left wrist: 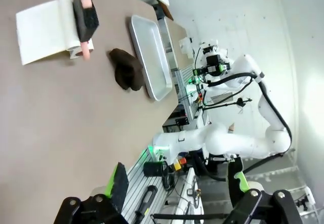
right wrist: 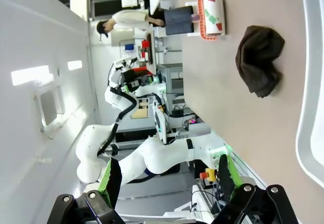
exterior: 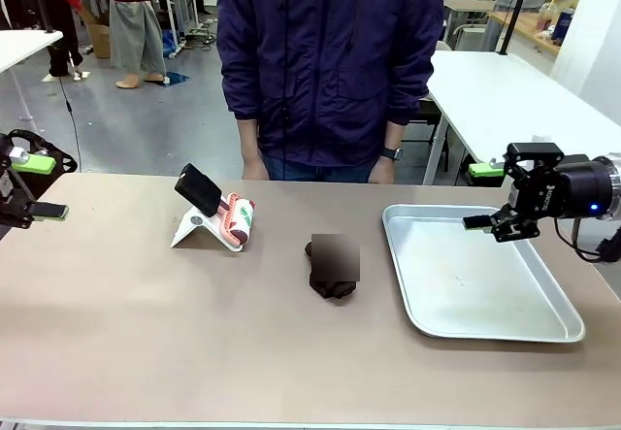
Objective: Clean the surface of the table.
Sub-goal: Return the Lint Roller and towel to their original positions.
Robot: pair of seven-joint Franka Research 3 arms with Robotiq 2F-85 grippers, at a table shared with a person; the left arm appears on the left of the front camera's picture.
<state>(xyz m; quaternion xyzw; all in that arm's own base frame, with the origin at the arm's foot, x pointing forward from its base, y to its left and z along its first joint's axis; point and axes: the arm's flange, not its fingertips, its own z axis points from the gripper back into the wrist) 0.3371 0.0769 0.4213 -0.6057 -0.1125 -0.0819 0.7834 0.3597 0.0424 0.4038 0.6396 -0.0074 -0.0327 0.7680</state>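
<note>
The table [exterior: 146, 333] has a matte brownish-taupe top, and a dark brown crumpled cloth [exterior: 325, 280] lies near its middle. My left gripper [exterior: 49, 188] hovers open over the table's far left edge, well away from the cloth. My right gripper [exterior: 475, 196] hangs open above the far left corner of the silver tray [exterior: 543, 328], with nothing between its black pads. In the left wrist view the left gripper [left wrist: 179, 183] looks along the table [left wrist: 50, 123] toward the cloth [left wrist: 126, 70]. The right gripper [right wrist: 168, 178] faces the cloth [right wrist: 259, 59] from beside the table [right wrist: 228, 113].
A white wedge stand with a black handle and a red-and-green printed roll [exterior: 215, 216] sits left of the cloth, also seen as the roll [right wrist: 211, 16]. The tray [left wrist: 149, 52] holds nothing. A person in a dark jacket [exterior: 330, 51] stands at the far edge, hands down.
</note>
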